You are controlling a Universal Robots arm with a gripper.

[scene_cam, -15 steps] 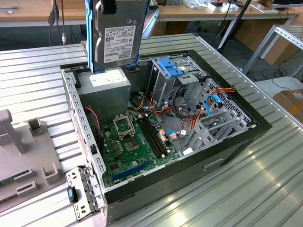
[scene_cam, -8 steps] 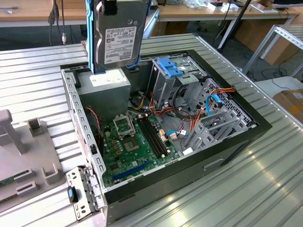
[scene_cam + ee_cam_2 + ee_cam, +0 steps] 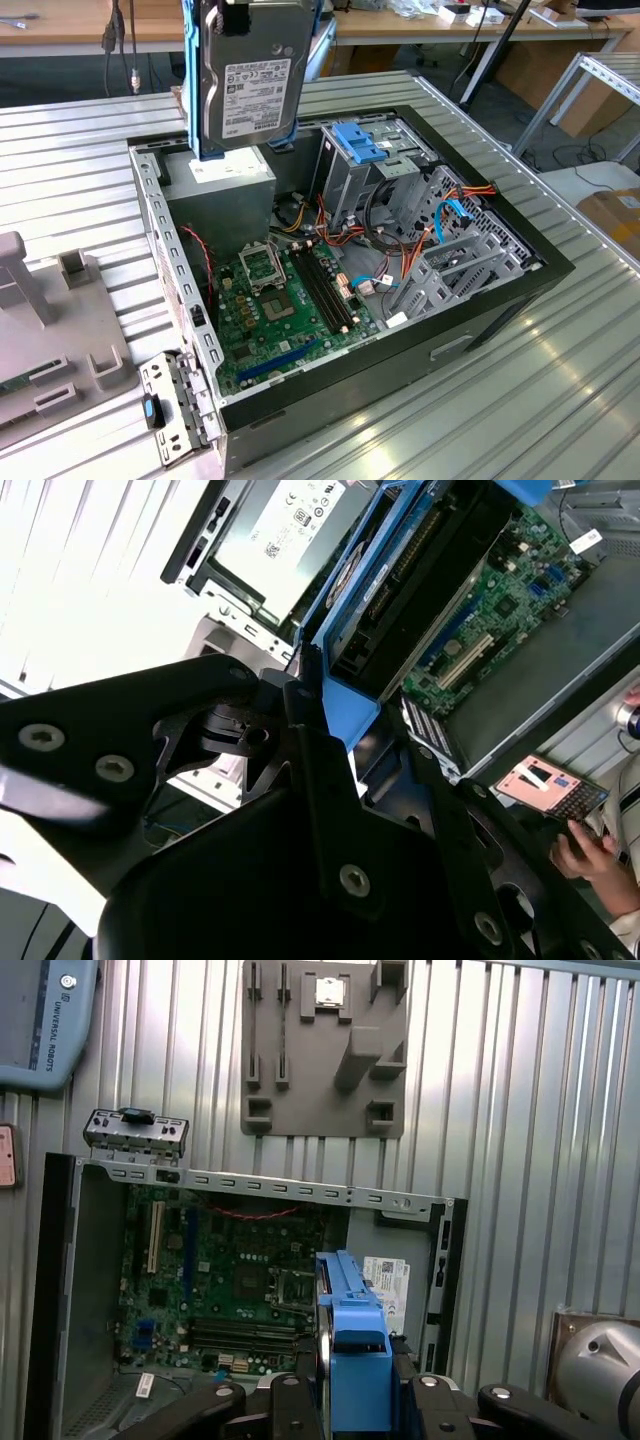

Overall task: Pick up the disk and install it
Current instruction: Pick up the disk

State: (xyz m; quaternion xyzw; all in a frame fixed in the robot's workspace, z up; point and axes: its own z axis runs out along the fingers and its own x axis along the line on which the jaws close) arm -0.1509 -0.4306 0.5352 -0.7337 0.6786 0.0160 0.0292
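Hand (image 3: pixel 357 1392) is clamped on the disk (image 3: pixel 252 85) by its blue carrier, disk upright. It hangs above the open PC case (image 3: pixel 420 365), over the power supply (image 3: pixel 225 190), well off the counter (image 3: pixel 520 420).

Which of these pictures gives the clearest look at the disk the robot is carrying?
The exterior view: the disk hangs upright with its labelled face and blue carrier showing. Both wrist views see it nearly edge-on, mostly the blue carrier.

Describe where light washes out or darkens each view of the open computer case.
Second wrist view: the table is blown out to white. Exterior view: glare streaks the table beside the case; the disk is evenly lit. First wrist view: the case interior lies in shade.
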